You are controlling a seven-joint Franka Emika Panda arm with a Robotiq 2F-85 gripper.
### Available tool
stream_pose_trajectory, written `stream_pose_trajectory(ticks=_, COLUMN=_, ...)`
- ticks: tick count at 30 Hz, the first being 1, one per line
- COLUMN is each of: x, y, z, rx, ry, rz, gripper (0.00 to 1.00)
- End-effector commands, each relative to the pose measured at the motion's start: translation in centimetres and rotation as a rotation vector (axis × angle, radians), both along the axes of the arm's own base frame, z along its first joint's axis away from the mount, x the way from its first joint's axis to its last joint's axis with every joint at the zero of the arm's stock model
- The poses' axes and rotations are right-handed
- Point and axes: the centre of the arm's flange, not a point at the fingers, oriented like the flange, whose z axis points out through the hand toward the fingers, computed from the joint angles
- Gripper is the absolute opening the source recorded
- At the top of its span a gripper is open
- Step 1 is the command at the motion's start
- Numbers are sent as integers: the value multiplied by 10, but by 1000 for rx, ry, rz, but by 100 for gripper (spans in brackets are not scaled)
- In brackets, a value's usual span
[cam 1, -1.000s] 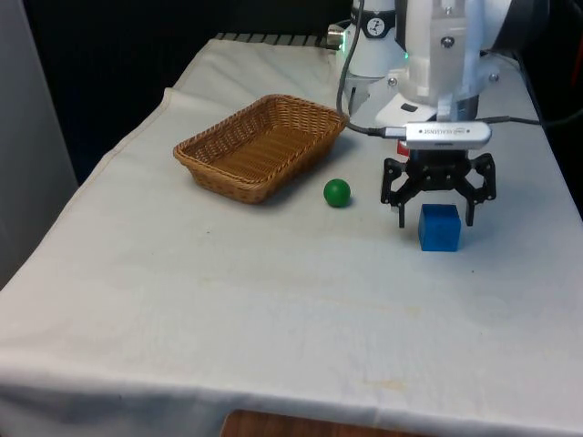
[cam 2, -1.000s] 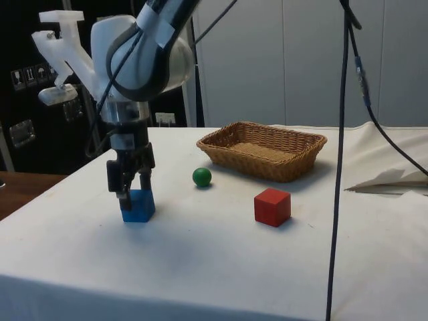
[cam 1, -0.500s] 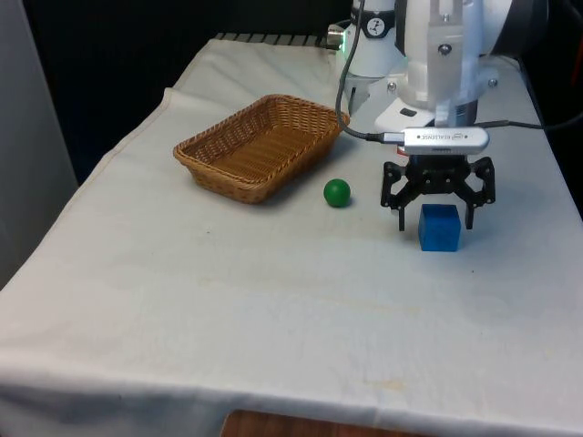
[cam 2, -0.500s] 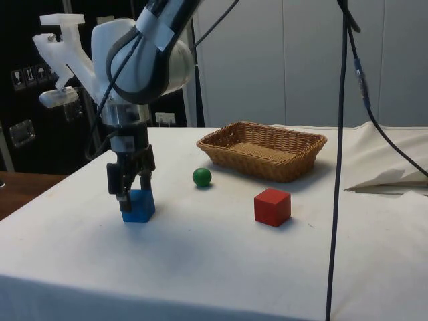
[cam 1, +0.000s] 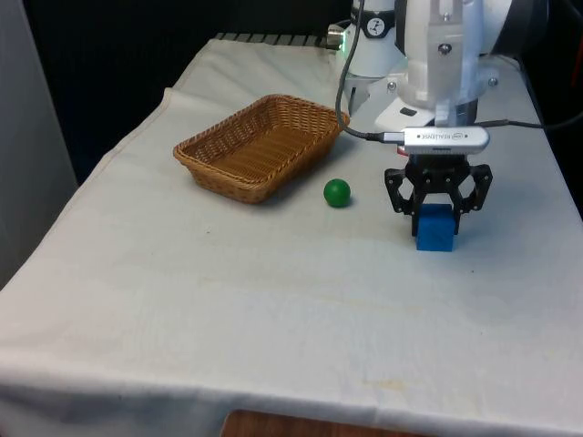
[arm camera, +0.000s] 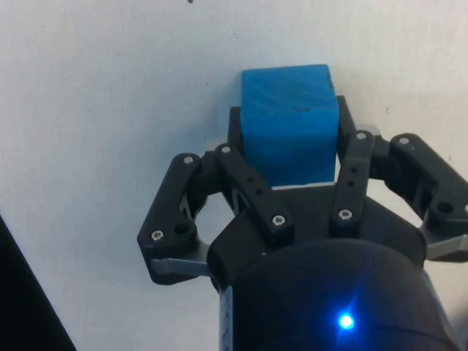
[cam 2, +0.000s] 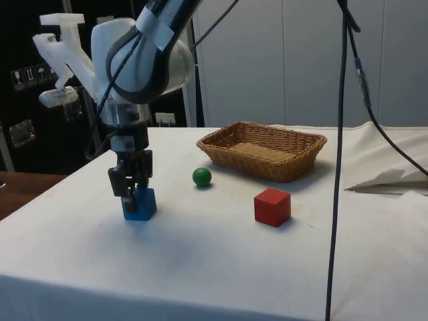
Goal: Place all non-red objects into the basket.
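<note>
A blue cube [cam 1: 435,231] sits on the white cloth at the front view's right, and my gripper [cam 1: 437,212] is shut on it from above. The wrist view has both black fingers pressed against opposite sides of the blue cube [arm camera: 289,110]. From the side, the gripper [cam 2: 134,194] hangs straight down over the blue cube [cam 2: 141,204]. A green ball [cam 1: 337,192] lies between the cube and the wicker basket [cam 1: 228,180]. A red cube [cam 2: 272,206] stands on the cloth in front of the basket [cam 2: 267,167], apart from the green ball [cam 2: 202,176].
The basket holds nothing. Black cables [cam 2: 339,134] hang down through the side view near the red cube. The cloth's edge runs well behind the blue cube in the side view.
The fingers have come together onto the blue cube's sides; a second ago they stood wide open around it. The cube has shifted slightly; the arm has barely moved.
</note>
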Motion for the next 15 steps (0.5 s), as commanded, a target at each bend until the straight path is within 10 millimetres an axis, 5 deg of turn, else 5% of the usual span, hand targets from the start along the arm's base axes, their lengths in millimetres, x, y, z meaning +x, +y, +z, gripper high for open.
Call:
stream_pose_trajectory(ticks=1, x=0, y=0, z=0, rx=0, ry=-1, rz=-1, gripper=0)
stream_pose_trajectory(ticks=15, x=-5, y=-5, z=43, rx=6, ry=5, rz=-1, gripper=0)
